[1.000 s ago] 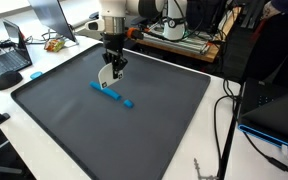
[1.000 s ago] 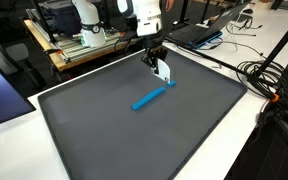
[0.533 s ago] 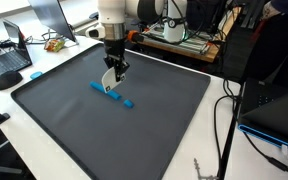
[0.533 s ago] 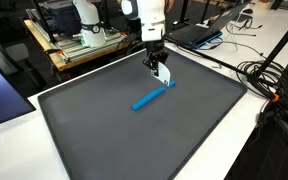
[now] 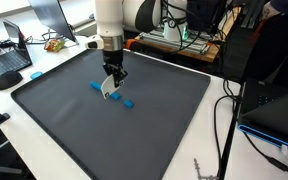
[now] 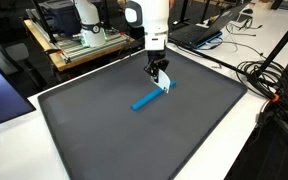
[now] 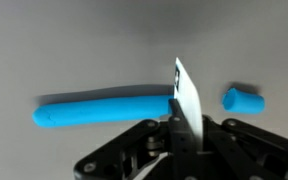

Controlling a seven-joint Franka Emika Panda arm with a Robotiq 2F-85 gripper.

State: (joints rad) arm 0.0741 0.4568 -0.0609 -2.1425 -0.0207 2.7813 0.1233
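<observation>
**Holding a white blade upright over a blue strip**

Clamped narrow on a thin white blade (image 7: 187, 92), the end effector (image 7: 184, 125) points straight down over a dark grey mat (image 5: 164, 125) that covers most of the worktop (image 5: 213, 145). In the wrist view the blade stands on edge, with its lower part gripped between the black fingers.

The blue strip (image 7: 102, 108) lies flat on the mat directly under the end effector. Its long part reaches away to one side of the blade, and its near end is hidden beneath the blade. On the blade's other side lies a small blue piece (image 7: 243, 99), apart from the strip and just beside the blade.

In both exterior views the end effector (image 5: 111, 86) (image 6: 161, 80) hangs low over the strip (image 6: 147, 100), close to one end of it. The small piece (image 5: 130, 101) lies near that end.
</observation>
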